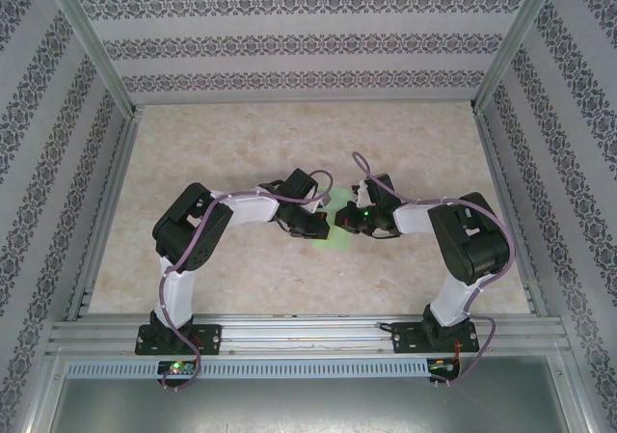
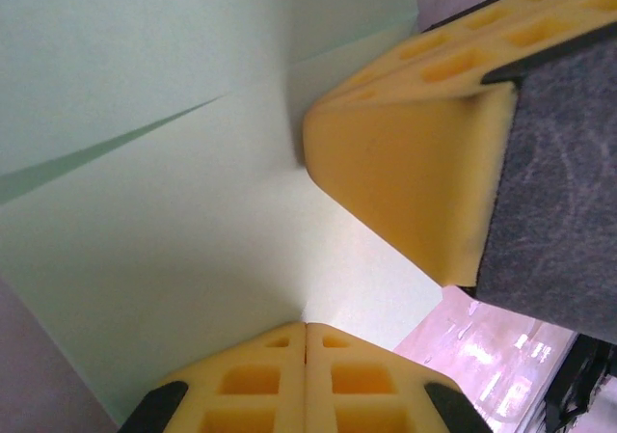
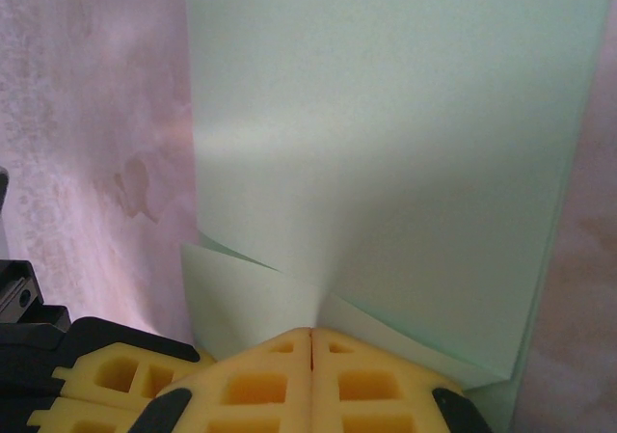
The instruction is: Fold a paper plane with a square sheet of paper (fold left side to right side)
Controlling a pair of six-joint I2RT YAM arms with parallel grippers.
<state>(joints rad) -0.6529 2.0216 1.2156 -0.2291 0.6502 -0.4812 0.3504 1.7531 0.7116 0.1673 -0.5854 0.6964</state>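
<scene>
1. Top external view
   - The square sheet of paper [image 1: 335,238] lies at mid-table [image 1: 241,153], directly between the two claws.
   - The left gripper [image 1: 316,226] comes in from the sheet's left; the right gripper [image 1: 349,223] comes in from its right; both are equally near and almost tip to tip.
   - Finger gap is too small to read here.

2. Left wrist view
   - The left gripper [image 2: 307,356] has its pads pressed together with no gap; the tips touch the sheet [image 2: 174,211], which spreads up and to the left, away from the claw.
   - One crease runs slantwise across it.
   - The right gripper's yellow fingertip [image 2: 386,153] bears on the same sheet just beside it.
   - I cannot tell whether a layer is caught between the pads.

3. Right wrist view
   - The right gripper [image 3: 310,380] is likewise pressed together; the sheet [image 3: 386,144] runs straight ahead of it, long axis in line with the claw.
   - Small flaps splay to either side of the tips.

4. Judgement: the fold turns on the left edge crossing to the right, so the left claw is the one placed to carry it.
</scene>
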